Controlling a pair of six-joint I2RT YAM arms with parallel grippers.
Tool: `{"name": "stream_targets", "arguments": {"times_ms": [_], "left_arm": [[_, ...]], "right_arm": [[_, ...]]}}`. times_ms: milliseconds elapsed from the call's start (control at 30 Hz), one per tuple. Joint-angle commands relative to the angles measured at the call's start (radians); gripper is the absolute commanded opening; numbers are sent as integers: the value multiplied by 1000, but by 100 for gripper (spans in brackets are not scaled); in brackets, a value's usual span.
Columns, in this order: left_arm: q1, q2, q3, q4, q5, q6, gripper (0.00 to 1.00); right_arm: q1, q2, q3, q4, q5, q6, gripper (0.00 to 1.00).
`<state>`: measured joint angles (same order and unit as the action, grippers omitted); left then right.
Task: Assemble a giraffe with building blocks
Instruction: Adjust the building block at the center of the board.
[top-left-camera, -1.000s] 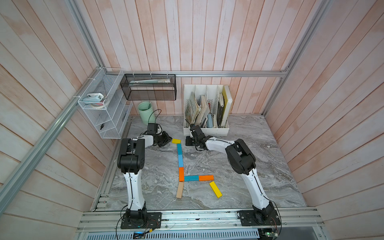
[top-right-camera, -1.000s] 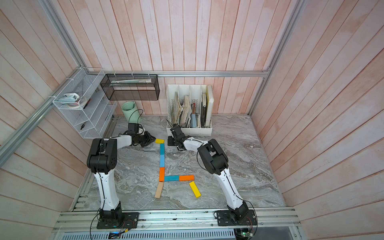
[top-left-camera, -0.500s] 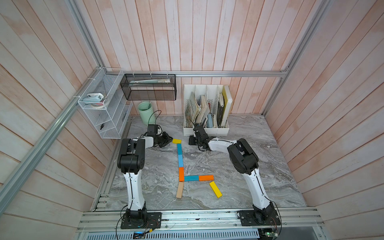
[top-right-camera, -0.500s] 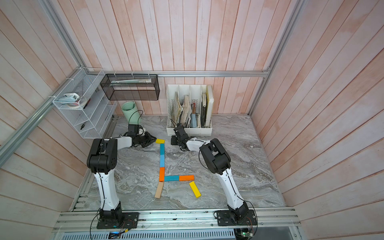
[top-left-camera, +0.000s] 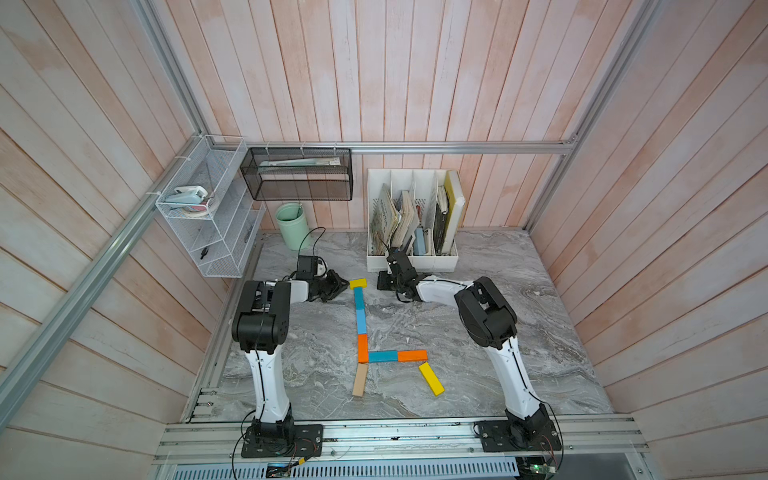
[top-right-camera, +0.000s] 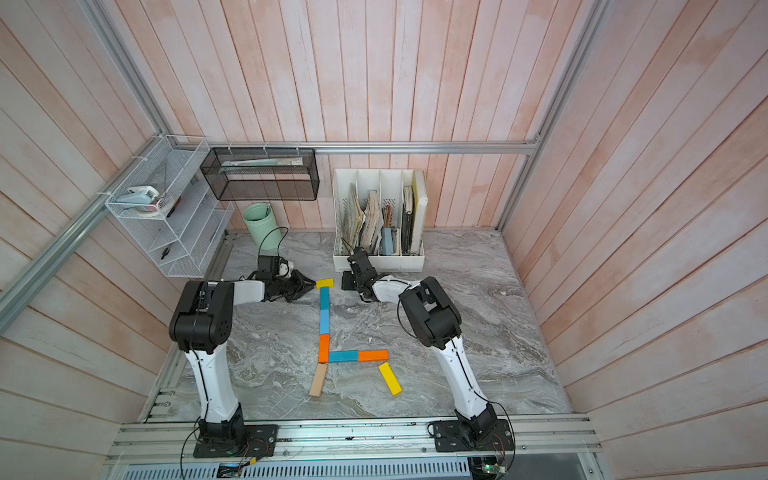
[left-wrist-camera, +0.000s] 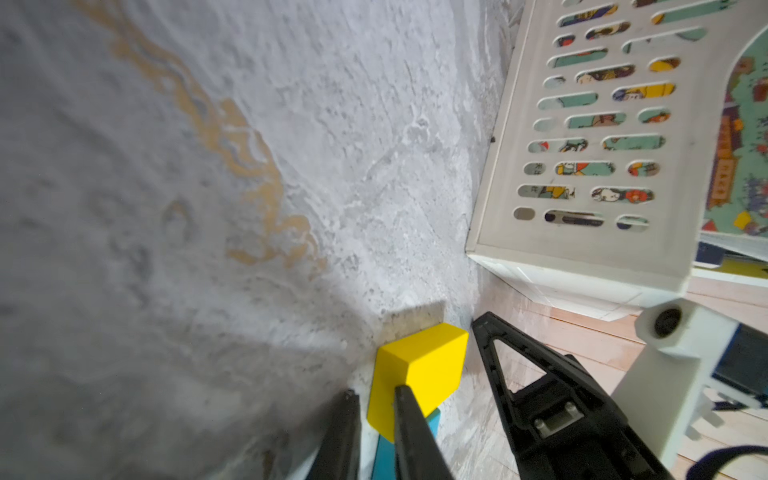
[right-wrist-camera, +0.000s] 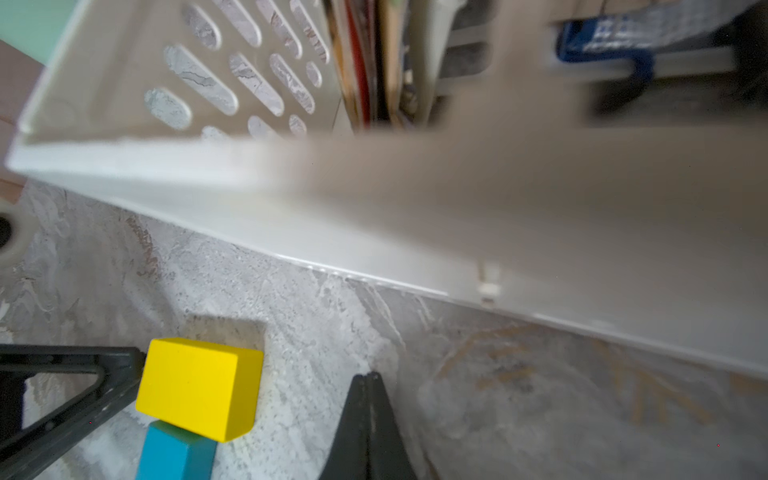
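The giraffe lies flat on the marble table in both top views. Its yellow head (top-left-camera: 358, 284) (top-right-camera: 324, 283) sits across a blue neck (top-left-camera: 360, 316) that runs down to an orange bar (top-left-camera: 363, 348). From there a blue-and-orange body (top-left-camera: 397, 356) leads right, with a tan leg (top-left-camera: 360, 379) and a yellow leg (top-left-camera: 431, 378). My left gripper (top-left-camera: 344, 286) (left-wrist-camera: 376, 390) stands open by a narrow gap at the head's left end, one finger (left-wrist-camera: 411, 428) against that yellow block (left-wrist-camera: 432, 365). My right gripper (top-left-camera: 383, 285) (right-wrist-camera: 368, 376) is shut and empty on the table, just right of the head (right-wrist-camera: 199, 386).
A white file holder (top-left-camera: 411, 262) with books stands right behind the right gripper, very close in the right wrist view (right-wrist-camera: 457, 199). A green cup (top-left-camera: 292, 224), white wire shelves (top-left-camera: 208, 232) and a black mesh basket (top-left-camera: 297, 174) line the back left.
The right wrist has shifted slightly to the right, away from the yellow head. The left gripper stays at the head's end. Neither pair of jaws has changed.
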<state>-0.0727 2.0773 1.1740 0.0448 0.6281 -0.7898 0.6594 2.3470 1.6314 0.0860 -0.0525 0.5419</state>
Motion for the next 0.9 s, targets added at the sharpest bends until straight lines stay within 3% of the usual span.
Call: {"name": "stream_targets", "arguments": {"times_ms": [0,233,867], "left_arm": [[13,3,14,-72,-40,22,20],[61,-9,30,-90,-47,33,20],[61,21,85,-93,-13,23,20]], "right_arm": [[6,89,60,-137,-89,-13,0],[37,123,104,-160,-105,-19,0],[46,130,113,-160,-57,4,0]]}}
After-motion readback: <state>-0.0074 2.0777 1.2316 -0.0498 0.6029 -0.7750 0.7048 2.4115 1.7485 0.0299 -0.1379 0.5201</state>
